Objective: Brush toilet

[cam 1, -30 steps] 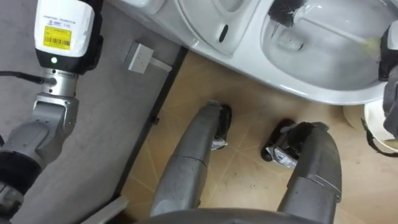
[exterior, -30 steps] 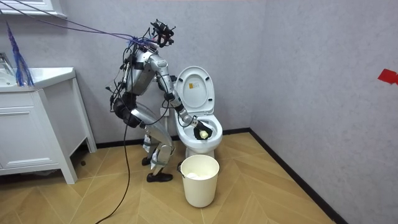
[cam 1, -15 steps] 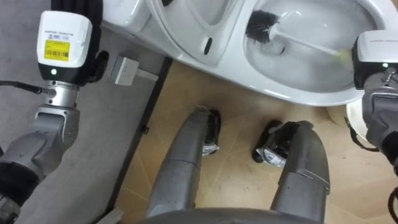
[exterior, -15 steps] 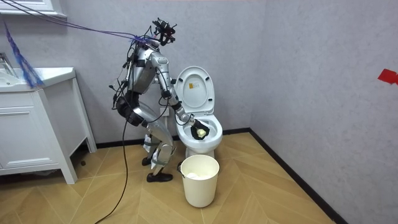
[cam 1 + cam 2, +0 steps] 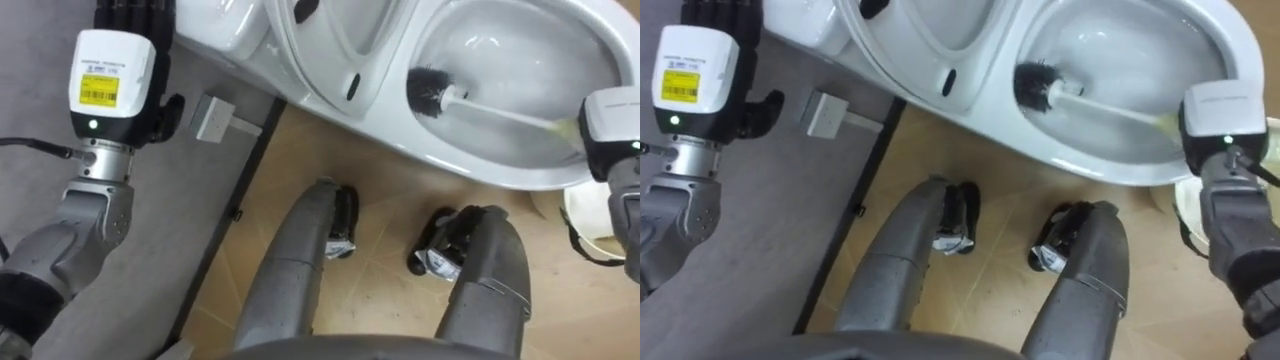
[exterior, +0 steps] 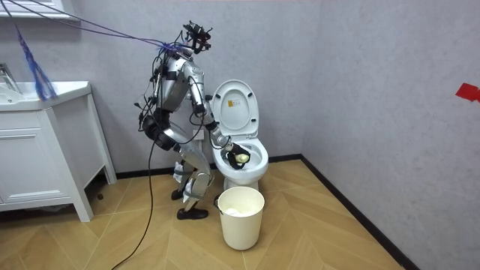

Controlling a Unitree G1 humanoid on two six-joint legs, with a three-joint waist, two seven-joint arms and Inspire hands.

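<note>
I stand right before the white toilet, its lid raised. The toilet brush's black head rests against the left inner wall of the bowl. Its white handle slants right to a yellowish end beside my right wrist's white casing. My right hand reaches down into the bowl and is shut on that end. Up at the left, by the grey wall and beside the toilet's back, my left hand is raised with straight fingers and holds nothing.
A white bucket stands on the wooden floor at my right foot, its rim at the edge. A small white socket box sits low on the grey wall. A white cabinet is behind me.
The brush head has slid along the bowl's inner wall toward the near side, with my right hand following. The eye view has shifted too. My left hand stays raised.
</note>
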